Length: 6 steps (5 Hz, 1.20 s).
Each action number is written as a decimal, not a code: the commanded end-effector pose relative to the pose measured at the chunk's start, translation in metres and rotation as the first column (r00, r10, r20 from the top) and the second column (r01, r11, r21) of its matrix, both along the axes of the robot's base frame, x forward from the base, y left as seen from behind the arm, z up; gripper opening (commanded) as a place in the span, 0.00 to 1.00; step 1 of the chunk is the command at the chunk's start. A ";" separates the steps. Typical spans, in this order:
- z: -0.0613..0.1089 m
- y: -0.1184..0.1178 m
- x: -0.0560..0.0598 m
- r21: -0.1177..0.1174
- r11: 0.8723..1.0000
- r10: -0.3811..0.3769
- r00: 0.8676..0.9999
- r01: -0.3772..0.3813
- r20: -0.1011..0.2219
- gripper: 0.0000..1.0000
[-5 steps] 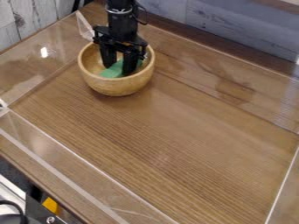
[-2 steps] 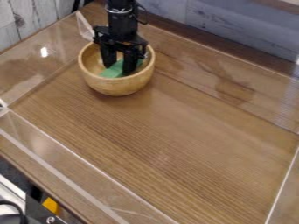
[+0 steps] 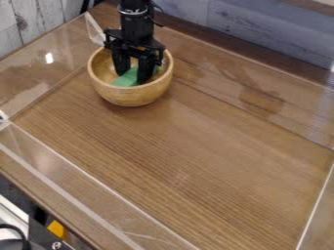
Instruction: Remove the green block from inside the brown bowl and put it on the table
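The brown bowl (image 3: 128, 90) sits at the back left of the table (image 3: 196, 146). Inside it lies the green block (image 3: 127, 82), partly covered by the gripper. My black gripper (image 3: 135, 68) points straight down into the bowl, its fingers shut around the upper part of the green block. The block's lower end still rests on the bowl's floor.
Clear plastic walls (image 3: 53, 166) run along the table's edges. A grey plank wall (image 3: 261, 24) rises behind the table. The wide wood-grain surface stretches to the right of and in front of the bowl.
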State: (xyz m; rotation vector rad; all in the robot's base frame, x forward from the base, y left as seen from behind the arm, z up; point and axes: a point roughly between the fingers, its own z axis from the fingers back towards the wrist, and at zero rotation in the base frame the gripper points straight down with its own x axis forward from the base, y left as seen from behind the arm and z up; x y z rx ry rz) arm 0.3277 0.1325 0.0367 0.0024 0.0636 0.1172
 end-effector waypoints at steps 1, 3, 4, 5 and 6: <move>0.000 0.006 0.001 0.004 0.999 0.033 0.999 -0.034 0.018 0.00; -0.002 0.006 0.002 0.000 0.999 0.044 0.999 -0.044 0.020 0.00; -0.003 0.006 0.002 -0.001 0.999 0.049 0.999 -0.049 0.020 0.00; 0.001 0.006 0.001 -0.005 0.999 0.053 0.998 -0.053 0.029 0.00; 0.005 0.006 0.000 -0.009 0.998 0.058 0.998 -0.057 0.039 0.00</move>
